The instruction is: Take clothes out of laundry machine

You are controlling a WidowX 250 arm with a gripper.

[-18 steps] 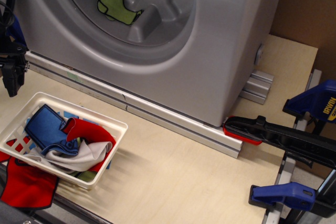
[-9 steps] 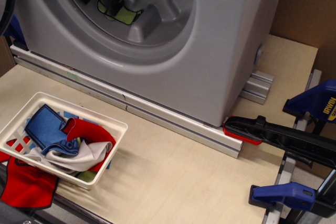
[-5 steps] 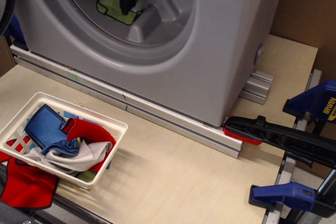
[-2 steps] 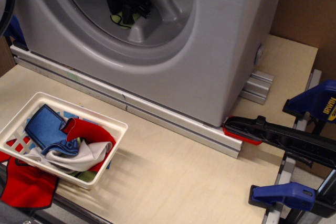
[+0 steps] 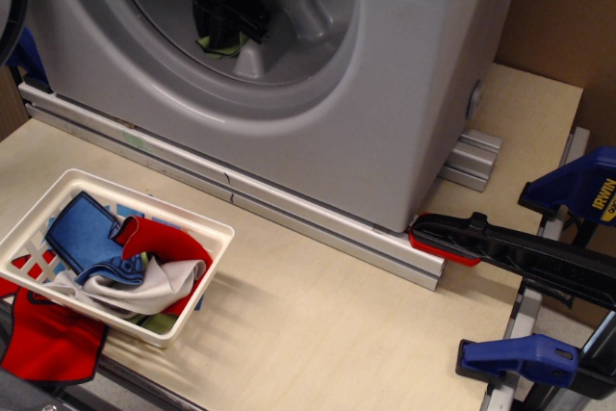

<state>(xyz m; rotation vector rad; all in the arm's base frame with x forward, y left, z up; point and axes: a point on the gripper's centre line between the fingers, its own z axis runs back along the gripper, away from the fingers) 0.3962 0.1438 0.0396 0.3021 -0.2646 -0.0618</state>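
Observation:
The grey laundry machine (image 5: 385,93) fills the upper part of the view, its round drum hole open toward me. My black gripper (image 5: 219,31) reaches down inside the drum and covers most of the lime-green cloth (image 5: 223,43); only a small green strip shows under its tip. The fingers are dark and bunched over the cloth, so I cannot tell whether they are shut on it.
A white slotted basket (image 5: 207,228) at the lower left holds blue, red and white cloths. A red cloth (image 5: 48,339) lies beside it at the table's front edge. Blue and black clamps (image 5: 539,257) sit at the right, on the wooden tabletop (image 5: 327,324).
The gripper came from outside at the left into the drum and lowered onto the green cloth, which is now bunched and mostly hidden under it.

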